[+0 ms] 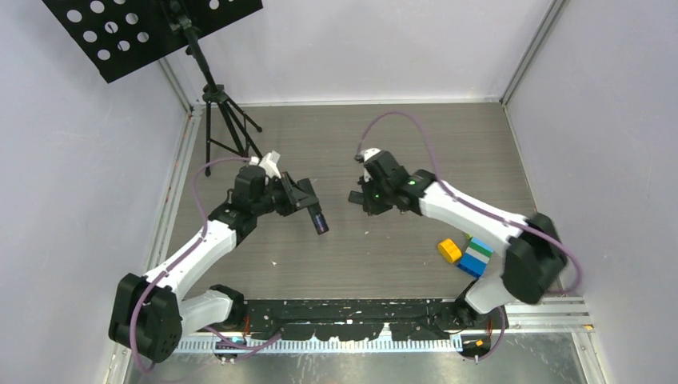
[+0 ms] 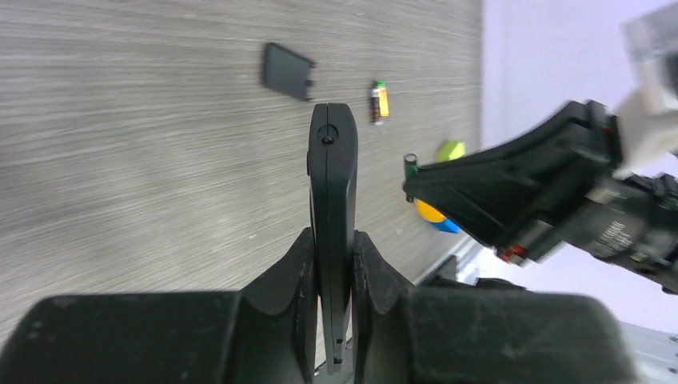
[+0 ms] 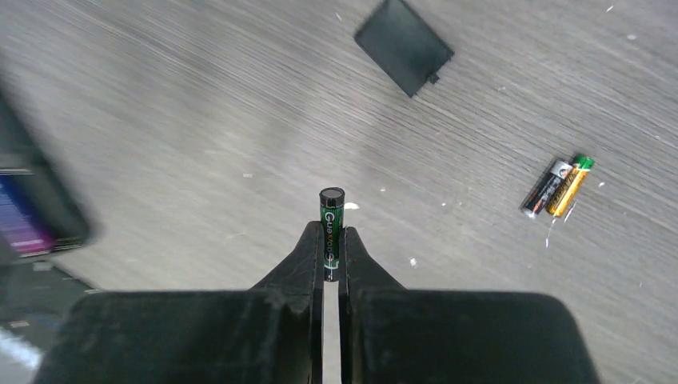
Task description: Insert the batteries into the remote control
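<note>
My left gripper (image 1: 297, 194) (image 2: 332, 244) is shut on the black remote control (image 1: 317, 218) (image 2: 333, 168) and holds it edge-on above the table. My right gripper (image 1: 360, 197) (image 3: 328, 238) is shut on a dark green battery (image 3: 331, 218), which sticks out past the fingertips; its tip shows in the left wrist view (image 2: 410, 162), just right of the remote. The remote appears blurred at the left of the right wrist view (image 3: 36, 208), with something purple on it. Two more batteries (image 3: 558, 186) (image 2: 379, 102), one gold-and-green and one black, lie side by side on the table. The black battery cover (image 3: 404, 45) (image 2: 288, 70) lies flat nearby.
A yellow block (image 1: 450, 250) and a blue-green-white block stack (image 1: 477, 256) sit at the front right by the right arm. A black music stand on a tripod (image 1: 217, 120) stands at the back left. White walls close three sides.
</note>
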### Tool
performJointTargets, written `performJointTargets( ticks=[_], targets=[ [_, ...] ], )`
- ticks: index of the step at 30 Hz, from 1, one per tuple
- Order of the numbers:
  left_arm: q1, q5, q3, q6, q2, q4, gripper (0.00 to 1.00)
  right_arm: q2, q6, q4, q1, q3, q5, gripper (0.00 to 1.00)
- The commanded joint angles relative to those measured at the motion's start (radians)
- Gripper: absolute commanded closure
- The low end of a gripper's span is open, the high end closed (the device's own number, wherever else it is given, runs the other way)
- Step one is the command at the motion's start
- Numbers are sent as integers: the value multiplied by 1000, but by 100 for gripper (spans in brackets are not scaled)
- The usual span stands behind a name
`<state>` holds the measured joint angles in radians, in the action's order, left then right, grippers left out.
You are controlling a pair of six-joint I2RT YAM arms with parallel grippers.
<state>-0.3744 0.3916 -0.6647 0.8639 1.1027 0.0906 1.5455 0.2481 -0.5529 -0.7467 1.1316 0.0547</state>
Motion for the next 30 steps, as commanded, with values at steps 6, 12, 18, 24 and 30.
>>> performJointTargets(
  ticks=[6, 12, 18, 24, 30],
  targets=[
    [-82, 131, 7, 231, 117, -560, 100, -295, 214, -139, -16, 80, -103, 100],
    [-93, 181, -78, 363, 219, -644, 100, -311, 262, -179, -93, 173, -43, 100],
    [-94, 183, -87, 405, 247, -684, 100, -248, 293, -288, -107, 284, 49, 100],
    [-94, 211, -70, 481, 268, -781, 100, -227, 258, -254, -122, 281, 51, 99],
    [-94, 230, -65, 515, 273, -803, 100, -212, 204, -238, -146, 286, 59, 95]
  ],
)
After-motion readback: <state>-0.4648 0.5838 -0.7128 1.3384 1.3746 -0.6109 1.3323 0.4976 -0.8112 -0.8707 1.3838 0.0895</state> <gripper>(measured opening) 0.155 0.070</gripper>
